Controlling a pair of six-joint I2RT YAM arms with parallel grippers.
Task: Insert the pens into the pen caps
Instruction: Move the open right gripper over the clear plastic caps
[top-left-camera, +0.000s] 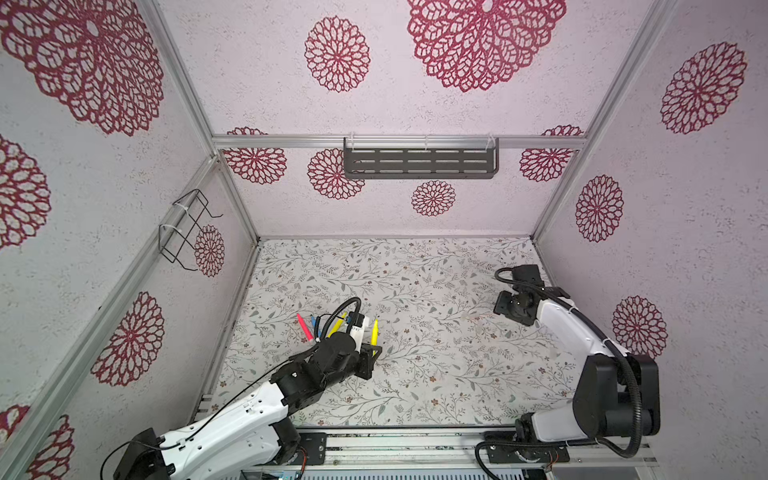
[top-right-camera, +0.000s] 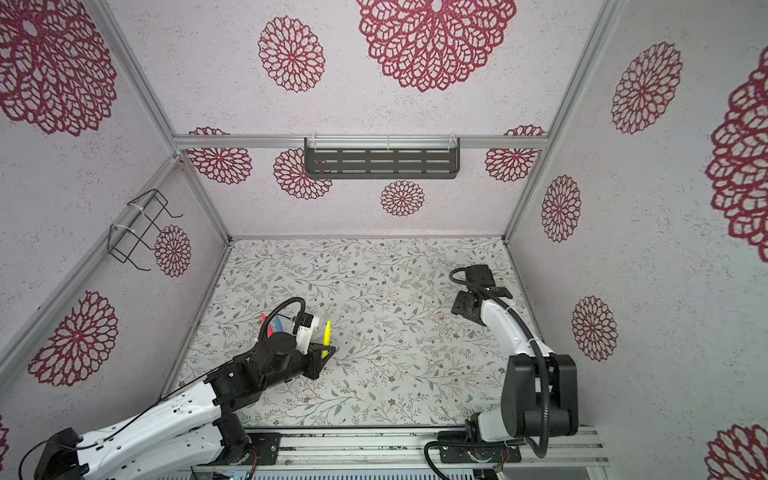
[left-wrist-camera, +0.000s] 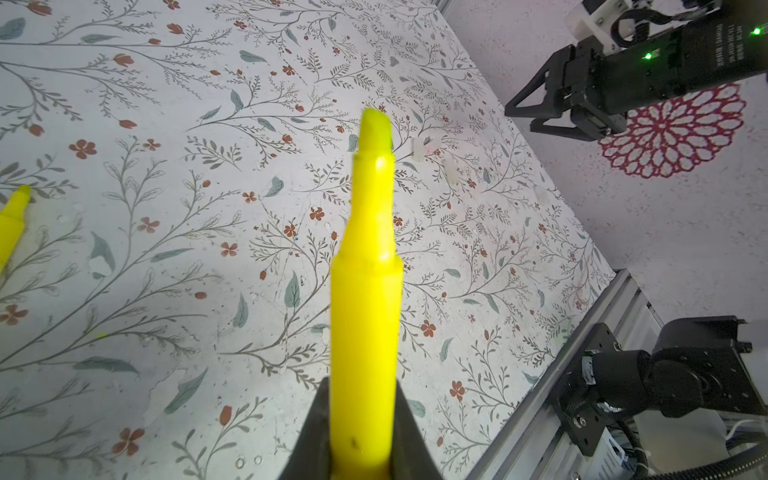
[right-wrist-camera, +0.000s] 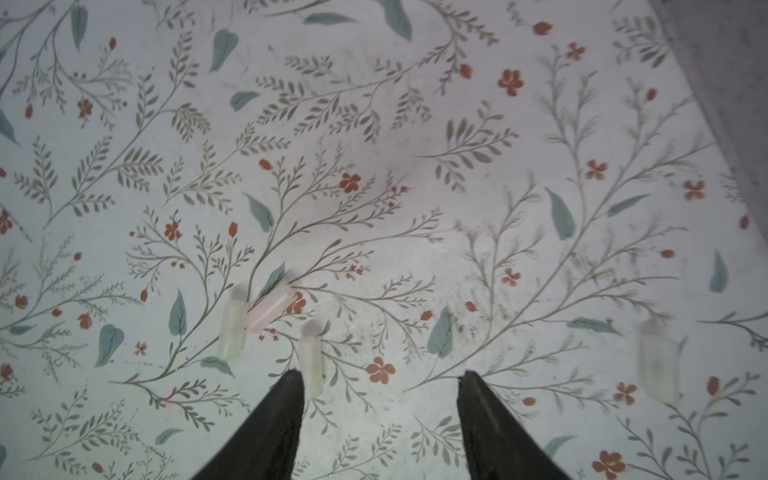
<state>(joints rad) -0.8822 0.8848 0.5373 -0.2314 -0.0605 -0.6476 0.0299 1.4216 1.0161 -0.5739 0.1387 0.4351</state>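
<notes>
Cap (right-wrist-camera: 311, 361), clear, lies along one fingertip (right-wrist-camera: 291, 384) of the spread, empty right gripper (right-wrist-camera: 380, 374), not between; left gripper (left-wrist-camera: 360, 388) pinches yellow pen (left-wrist-camera: 365, 291)

Left arm (top-left-camera: 232, 432) extends low and forward, wrist near level. Left gripper (top-left-camera: 375, 352): jaws clamped on a yellow pen (left-wrist-camera: 365, 291), tip pointing forward. Right arm (top-left-camera: 561, 324) reaches far forward, with its wrist pitched down, probably near vertical. Right gripper (right-wrist-camera: 382, 376): jaws apart.
</notes>
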